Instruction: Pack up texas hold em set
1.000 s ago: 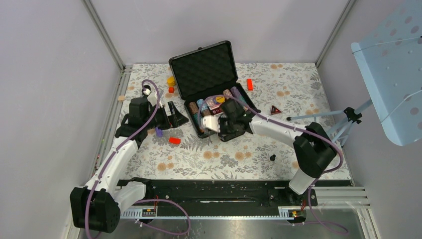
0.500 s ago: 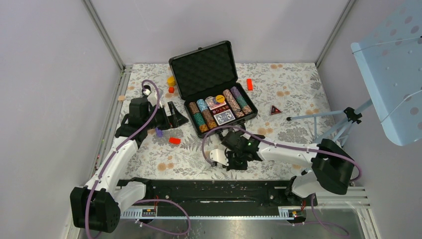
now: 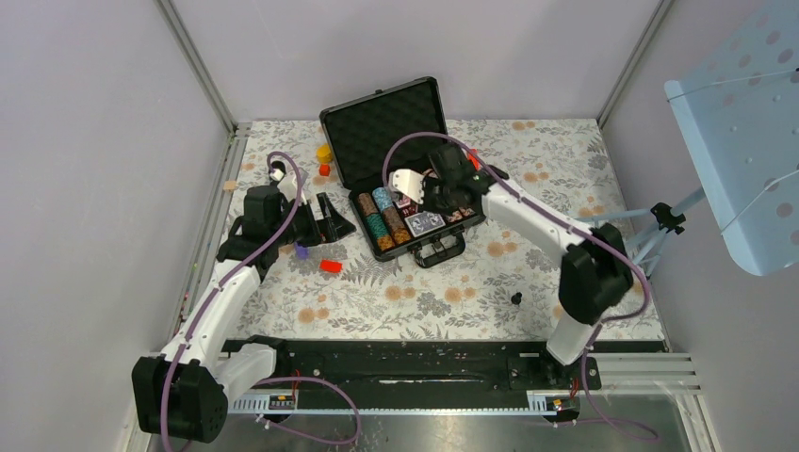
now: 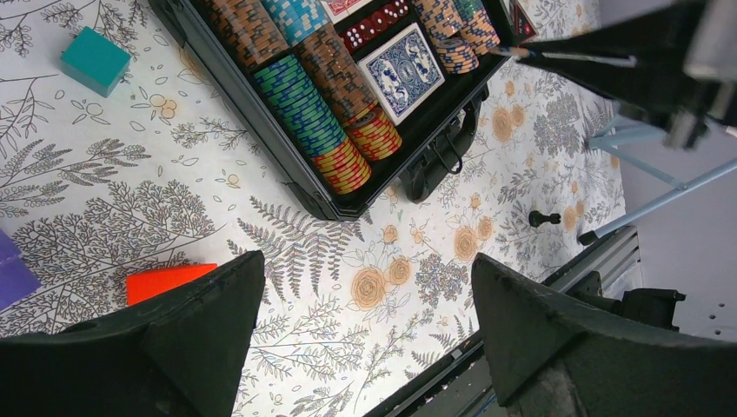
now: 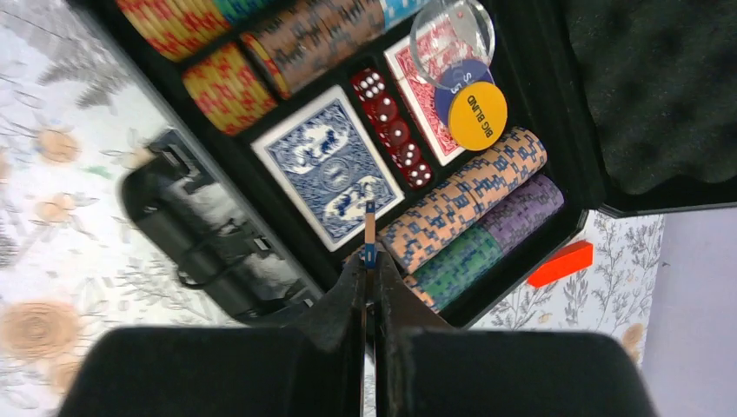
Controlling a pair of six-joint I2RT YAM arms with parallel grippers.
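Your black rectangular hard case (image 3: pixel 382 132) is sitting open at the far middle of the floral table cover (image 3: pixel 452 301). Its foam lid is leaning back and its carry handle (image 3: pixel 438 250) is pointing toward the arm bases. Rows of striped poker chips (image 4: pixel 304 95) are lying in the tray, with the blue-backed card deck (image 5: pixel 328 178) between them, next to a strip of red dice (image 5: pixel 393 130).

Your right gripper (image 5: pixel 369 261) is hovering over the tray's right half. Its fingers are pressing together on a thin tan-and-blue flat piece (image 5: pixel 369 221) seen edge-on; chip or card, can't tell. Your left gripper (image 4: pixel 365 269) is sitting left of the case, fingers spread wide, gripping nothing.

Clutter lying around:
- a flat red block (image 4: pixel 169 282) and a purple block (image 4: pixel 13 274) just beside the left gripper
- a teal cube (image 4: pixel 96 59) near the case's left wall
- a yellow cylinder (image 3: pixel 324 151) farther back on the left
- a second red block (image 5: pixel 561 263) off the case's far right corner
- a small black piece (image 3: pixel 515 298) on the near floral cover
- a tripod (image 3: pixel 650 231) at the right edge

In the top view your right arm is crossing the tray's right side and covering chips there.

Only the right wrist view is showing the yellow BIG BLIND disc (image 5: pixel 476 115) and the clear disc (image 5: pixel 452 35). Only the left wrist view is showing the teal cube. Only the top view is showing the whole lid.
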